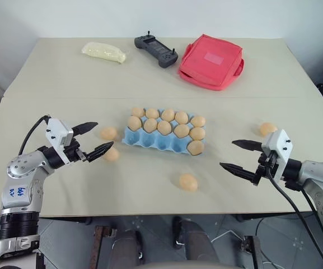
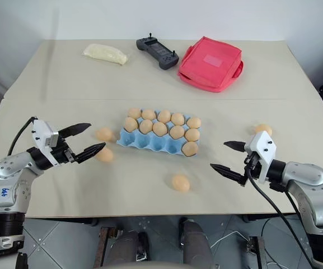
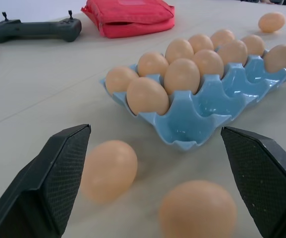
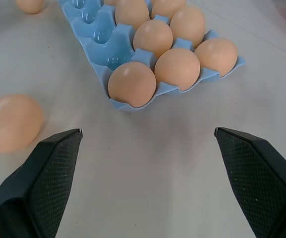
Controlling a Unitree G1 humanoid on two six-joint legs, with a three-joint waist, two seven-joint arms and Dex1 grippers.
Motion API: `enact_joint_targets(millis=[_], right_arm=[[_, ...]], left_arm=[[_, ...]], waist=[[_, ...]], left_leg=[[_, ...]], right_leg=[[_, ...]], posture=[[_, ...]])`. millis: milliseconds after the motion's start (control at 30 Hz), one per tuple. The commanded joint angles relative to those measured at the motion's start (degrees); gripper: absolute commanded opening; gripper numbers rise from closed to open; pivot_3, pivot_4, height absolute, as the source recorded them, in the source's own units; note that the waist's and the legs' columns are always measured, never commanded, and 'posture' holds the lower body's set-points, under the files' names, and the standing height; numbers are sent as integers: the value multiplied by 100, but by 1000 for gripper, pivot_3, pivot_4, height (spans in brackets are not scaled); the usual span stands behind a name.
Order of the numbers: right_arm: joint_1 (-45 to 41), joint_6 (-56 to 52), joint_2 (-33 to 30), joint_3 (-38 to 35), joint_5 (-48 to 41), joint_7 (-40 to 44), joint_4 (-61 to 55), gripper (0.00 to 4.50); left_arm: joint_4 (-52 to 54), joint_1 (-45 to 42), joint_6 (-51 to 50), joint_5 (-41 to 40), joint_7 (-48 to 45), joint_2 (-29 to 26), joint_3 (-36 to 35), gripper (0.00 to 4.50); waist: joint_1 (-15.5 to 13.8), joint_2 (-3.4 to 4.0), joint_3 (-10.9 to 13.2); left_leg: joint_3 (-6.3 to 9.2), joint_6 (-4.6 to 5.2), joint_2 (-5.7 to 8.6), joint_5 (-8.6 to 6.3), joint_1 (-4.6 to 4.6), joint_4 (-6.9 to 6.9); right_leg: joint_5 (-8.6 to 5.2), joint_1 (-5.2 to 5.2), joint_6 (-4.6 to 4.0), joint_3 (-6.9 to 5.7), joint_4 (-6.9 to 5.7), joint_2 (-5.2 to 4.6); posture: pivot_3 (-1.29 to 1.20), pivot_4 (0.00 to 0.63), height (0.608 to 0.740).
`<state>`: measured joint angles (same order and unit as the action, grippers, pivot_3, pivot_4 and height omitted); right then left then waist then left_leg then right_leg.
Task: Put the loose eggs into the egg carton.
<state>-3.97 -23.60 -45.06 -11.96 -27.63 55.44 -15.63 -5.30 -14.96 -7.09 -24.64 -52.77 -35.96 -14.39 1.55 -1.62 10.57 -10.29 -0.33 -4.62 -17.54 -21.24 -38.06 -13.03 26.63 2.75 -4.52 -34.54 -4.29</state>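
Table (image 1: 66, 84) beneath two open-fingered arms

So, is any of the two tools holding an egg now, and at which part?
Nothing is held. The left tool stands open beside two loose eggs on the table, and the right tool is open and empty too.

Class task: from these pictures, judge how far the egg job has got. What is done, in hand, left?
Done: the egg carton holds eleven eggs. In hand: nothing; left gripper and right gripper hang open. Left: four loose eggs on the table, four near cups unfilled.
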Motion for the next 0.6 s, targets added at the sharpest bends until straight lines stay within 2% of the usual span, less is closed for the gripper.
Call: enact_joint_targets(millis=[33, 467, 600], right_arm=[[27, 96, -106, -239, -30, -24, -179, 4500], [-4, -45, -48, -215, -106, -210, -374, 4500], [449, -262, -59, -486, -286, -312, -738, 4500]], left_arm=[[62, -104, 124, -83, -10, 50, -40, 4487], [114, -249, 58, -9, 63, 33, 107, 4487], [242, -295, -268, -92, -28, 16, 268, 4487]], waist=[[1, 0, 0], [-5, 0, 0], [-11, 0, 0]], left_leg=[[0, 0, 0, 0, 0, 0], [0, 0, 0, 0, 0, 0], [2, 0, 1, 0, 0, 0]], right_leg=[[0, 0, 0, 0, 0, 0], [0, -1, 0, 0, 0, 1], [0, -2, 1, -1, 0, 1]], posture=[[0, 150, 740], [0, 150, 740], [0, 150, 740]])
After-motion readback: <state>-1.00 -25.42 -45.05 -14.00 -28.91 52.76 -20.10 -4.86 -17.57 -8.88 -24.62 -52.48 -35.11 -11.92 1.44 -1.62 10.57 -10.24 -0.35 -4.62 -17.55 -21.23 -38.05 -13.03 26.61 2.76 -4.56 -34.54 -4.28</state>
